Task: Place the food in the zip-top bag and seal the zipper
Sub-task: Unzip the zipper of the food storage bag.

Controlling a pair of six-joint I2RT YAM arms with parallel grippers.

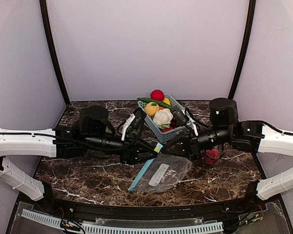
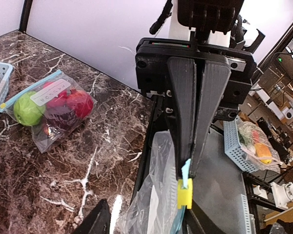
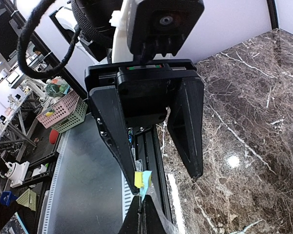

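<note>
We judged the job barely begun: our right claw (image 2: 185, 171) was clamped on the empty bag (image 1: 161, 174) at centre frame, the left claw (image 3: 166, 178) was closing on it too, and the food (image 1: 158, 114) sat unbagged in the basket (image 1: 169, 134) behind.

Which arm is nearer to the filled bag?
Right. The filled bag lies partly under the right arm, beside its wrist. The left arm ends at the empty bag, farther left.
</note>
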